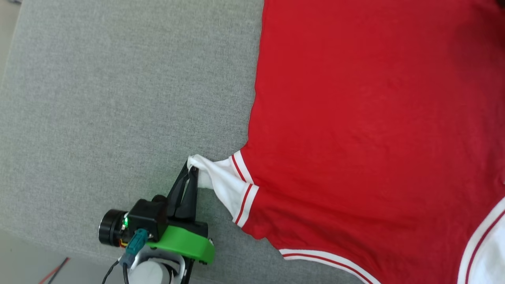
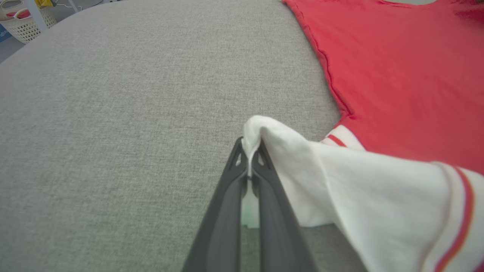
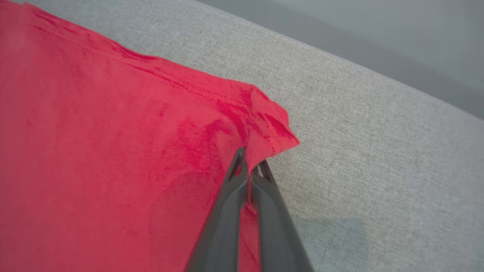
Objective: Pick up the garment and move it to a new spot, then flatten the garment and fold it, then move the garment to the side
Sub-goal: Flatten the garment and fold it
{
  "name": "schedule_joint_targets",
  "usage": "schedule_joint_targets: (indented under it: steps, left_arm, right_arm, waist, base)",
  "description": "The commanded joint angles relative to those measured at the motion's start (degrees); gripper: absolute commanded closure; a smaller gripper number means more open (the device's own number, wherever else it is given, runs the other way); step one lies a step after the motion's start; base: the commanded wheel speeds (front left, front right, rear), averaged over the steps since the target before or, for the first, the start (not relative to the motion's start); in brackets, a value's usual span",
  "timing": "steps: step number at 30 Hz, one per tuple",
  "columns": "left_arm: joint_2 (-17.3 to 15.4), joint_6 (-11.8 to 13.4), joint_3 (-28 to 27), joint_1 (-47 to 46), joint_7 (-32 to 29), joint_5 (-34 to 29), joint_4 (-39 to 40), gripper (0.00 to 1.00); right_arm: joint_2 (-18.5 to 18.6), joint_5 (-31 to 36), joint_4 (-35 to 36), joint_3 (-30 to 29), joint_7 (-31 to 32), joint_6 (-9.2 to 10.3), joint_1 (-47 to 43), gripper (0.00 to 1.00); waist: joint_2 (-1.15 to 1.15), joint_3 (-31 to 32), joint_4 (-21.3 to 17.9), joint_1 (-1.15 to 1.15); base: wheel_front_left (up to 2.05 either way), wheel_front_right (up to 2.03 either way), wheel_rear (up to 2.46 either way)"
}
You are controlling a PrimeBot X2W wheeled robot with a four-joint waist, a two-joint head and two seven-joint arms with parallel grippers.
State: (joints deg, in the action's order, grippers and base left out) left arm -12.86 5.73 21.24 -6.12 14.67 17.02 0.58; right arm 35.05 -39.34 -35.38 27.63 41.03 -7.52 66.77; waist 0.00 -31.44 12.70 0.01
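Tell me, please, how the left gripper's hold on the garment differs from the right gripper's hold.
The left gripper pinches the white sleeve; the right gripper pinches a red hem corner. The left gripper's cloth bunches and drapes over it; the right gripper's corner just puckers. Both are shut on the garment, over the grey surface.

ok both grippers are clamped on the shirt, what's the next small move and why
Probably draw the left gripper outward a little: it is shut on the bunched white sleeve tip, while the right gripper holds a red hem corner, so tension should flatten the garment.
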Motion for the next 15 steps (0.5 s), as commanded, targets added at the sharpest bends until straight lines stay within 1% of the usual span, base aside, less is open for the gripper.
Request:
schedule_joint_targets:
  steps: [1, 5, 8, 12, 15]
  left_arm:
    - [-0.3, -0.4, -0.4, 1.0, 0.3, -0.3, -0.5, 1.0]
    - [-1.1, -0.2, -1.1, 2.8, 0.3, -0.1, -1.5, 1.0]
    - [-1.6, -0.3, -1.2, 4.0, 0.2, 0.3, -1.7, 1.0]
    - [-2.4, 0.2, -1.8, 5.5, -0.4, 0.9, -1.5, 1.0]
    - [-3.1, 0.8, -2.2, 6.9, -0.9, 1.0, -1.1, 1.0]
  right_arm:
    - [1.7, -1.4, 1.6, 1.1, -1.7, 0.03, -1.7, 1.0]
    - [6.2, -5.4, 6.9, 4.8, -4.8, 0.03, -6.6, 1.0]
    - [10.5, -8.2, 11.5, 6.9, -7.0, 0.03, -11.5, 1.0]
    - [15.2, -10.9, 16.8, 7.9, -10.0, 0.03, -18.3, 1.0]
    - [17.8, -12.8, 19.8, 7.3, -11.7, 0.03, -23.3, 1.0]
  waist:
    - [0.0, 4.9, -2.4, -0.01]
    - [0.0, 8.7, -4.3, -0.01]
    - [0.0, 11.2, -5.6, -0.01]
    - [0.0, 14.1, -7.4, -0.01]
    - [0.0, 15.8, -8.8, -0.01]
  base:
    - [0.0, 0.0, 0.0]
    - [0.0, 0.0, 0.0]
    - [0.0, 0.0, 0.0]
    - [0.0, 0.0, 0.0]
    - [0.0, 0.0, 0.0]
